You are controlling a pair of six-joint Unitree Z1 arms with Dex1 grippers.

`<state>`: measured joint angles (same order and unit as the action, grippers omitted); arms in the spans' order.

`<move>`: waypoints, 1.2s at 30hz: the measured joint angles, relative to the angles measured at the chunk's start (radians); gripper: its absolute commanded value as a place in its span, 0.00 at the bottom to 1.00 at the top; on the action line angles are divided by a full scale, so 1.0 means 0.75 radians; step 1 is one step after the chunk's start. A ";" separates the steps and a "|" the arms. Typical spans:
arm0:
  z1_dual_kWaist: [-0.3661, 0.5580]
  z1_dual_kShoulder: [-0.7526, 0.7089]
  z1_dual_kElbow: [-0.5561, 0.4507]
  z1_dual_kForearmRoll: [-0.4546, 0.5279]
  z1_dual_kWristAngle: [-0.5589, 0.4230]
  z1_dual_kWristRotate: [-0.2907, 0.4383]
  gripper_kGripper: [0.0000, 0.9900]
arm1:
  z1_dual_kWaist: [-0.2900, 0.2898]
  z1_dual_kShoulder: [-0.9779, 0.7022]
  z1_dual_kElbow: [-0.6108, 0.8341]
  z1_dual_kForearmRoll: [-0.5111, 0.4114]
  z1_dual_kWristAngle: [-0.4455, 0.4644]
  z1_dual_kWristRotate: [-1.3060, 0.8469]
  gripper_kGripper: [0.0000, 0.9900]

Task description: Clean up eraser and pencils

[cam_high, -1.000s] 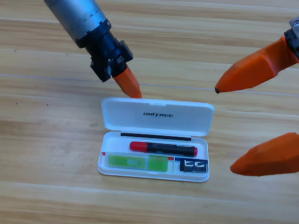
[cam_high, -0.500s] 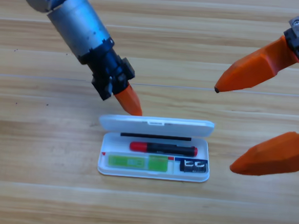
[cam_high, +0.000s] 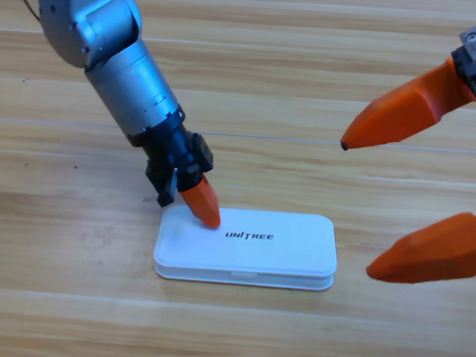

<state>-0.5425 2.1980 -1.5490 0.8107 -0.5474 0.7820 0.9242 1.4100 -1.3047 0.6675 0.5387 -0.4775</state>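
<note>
High view: white case (cam_high: 249,249) is lying flat on the wooden table (cam_high: 253,81), lid down over its base, lettering facing up. Eraser and pencils are not showing; the shut lid is covering whatever is inside. Left gripper (cam_high: 201,202) is reaching in from the upper left, its orange tip pressing on the lid's upper left corner; whether its jaws are parted or closed, cannot tell. Right gripper (cam_high: 357,207) is waiting at the right edge, large and partly cut off, jaws spread wide, grasping nothing, well apart from the case
</note>
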 measured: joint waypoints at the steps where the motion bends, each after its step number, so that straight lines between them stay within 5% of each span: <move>1: -0.002 -0.008 0.014 -0.015 0.006 0.000 0.00 | 0.000 0.000 0.002 0.000 0.000 0.000 0.96; 20: -0.047 -0.075 0.148 -0.169 0.079 -0.039 0.00 | 0.000 0.000 0.004 0.000 0.004 0.000 0.96; 26: -0.072 -0.137 0.146 -0.103 0.135 -0.098 0.00 | 0.000 0.000 0.004 0.000 0.004 0.000 0.96; 27: -0.074 -0.169 0.145 -0.082 0.150 -0.099 0.20 | 0.000 0.000 0.004 0.000 0.004 0.000 0.96; 29: -0.079 -0.269 0.140 -0.051 0.185 -0.101 0.93 | 0.000 0.000 0.004 0.000 0.004 0.000 0.96; 30: -0.085 -0.336 0.136 -0.048 0.204 -0.103 1.00 | 0.000 0.000 0.004 0.000 0.004 0.000 0.96; 36: -0.196 -0.802 0.156 -0.044 0.351 -0.103 1.00 | 0.000 0.000 0.004 0.000 0.004 0.000 0.96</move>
<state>-0.6898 1.5967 -1.4322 0.7776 -0.2839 0.7045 0.9242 1.4100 -1.3015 0.6672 0.5419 -0.4775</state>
